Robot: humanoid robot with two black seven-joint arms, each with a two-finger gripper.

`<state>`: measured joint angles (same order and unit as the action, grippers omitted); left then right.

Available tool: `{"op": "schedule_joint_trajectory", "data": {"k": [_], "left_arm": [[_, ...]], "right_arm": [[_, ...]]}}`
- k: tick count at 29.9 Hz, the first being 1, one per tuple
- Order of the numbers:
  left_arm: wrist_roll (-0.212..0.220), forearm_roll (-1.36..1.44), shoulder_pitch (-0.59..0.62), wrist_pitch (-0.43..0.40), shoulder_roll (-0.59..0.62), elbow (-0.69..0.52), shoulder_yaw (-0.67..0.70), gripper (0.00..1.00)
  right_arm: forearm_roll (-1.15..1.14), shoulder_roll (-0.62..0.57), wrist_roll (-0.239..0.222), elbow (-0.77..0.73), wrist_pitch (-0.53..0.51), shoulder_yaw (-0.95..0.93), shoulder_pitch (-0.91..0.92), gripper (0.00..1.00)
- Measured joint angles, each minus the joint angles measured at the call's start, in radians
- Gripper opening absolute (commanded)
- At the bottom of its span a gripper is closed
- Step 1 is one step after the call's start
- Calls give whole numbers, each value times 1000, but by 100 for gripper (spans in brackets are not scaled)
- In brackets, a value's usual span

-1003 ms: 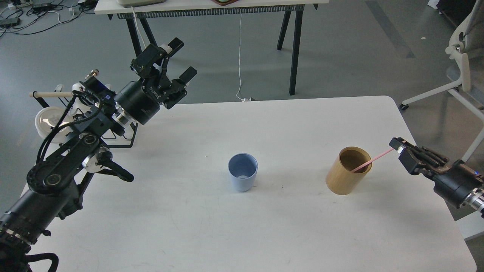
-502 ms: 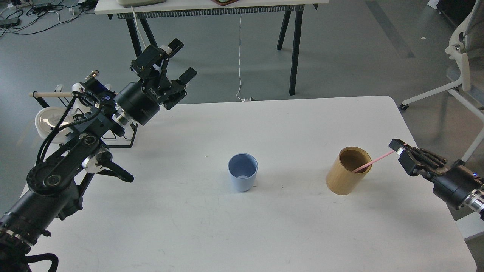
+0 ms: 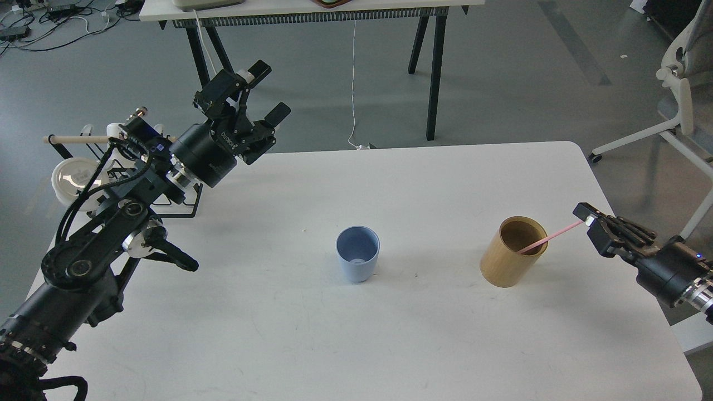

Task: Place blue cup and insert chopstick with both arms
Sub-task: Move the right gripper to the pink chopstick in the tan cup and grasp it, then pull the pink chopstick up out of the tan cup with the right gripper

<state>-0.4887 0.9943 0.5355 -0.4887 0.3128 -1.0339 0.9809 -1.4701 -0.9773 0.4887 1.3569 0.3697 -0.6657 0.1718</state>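
The blue cup stands mid-table; the wooden holder is to its right, with the chopstick in it.

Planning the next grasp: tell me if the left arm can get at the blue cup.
Probably yes: the left gripper is open and empty, and only bare table lies between it and the upright blue cup.

The blue cup looks like matt, smooth plastic. The tan holder appears wooden with a satin finish. The table top is smooth matt white.

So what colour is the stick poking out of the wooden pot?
Pink. The chopstick shows best in the head view.
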Motion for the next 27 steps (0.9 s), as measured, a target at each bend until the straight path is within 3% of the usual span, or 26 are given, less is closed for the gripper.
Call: {"op": "schedule_joint_trajectory", "data": {"k": [15,27], "left_arm": [[0,1,0,0,-1,0,-8,98],[0,0,-12,0,-1,8,-13,98]], "right_arm": [[9,-49,0,82,22,-50,3,4],[66,-208,0,248,82,-78,2,4]]}}
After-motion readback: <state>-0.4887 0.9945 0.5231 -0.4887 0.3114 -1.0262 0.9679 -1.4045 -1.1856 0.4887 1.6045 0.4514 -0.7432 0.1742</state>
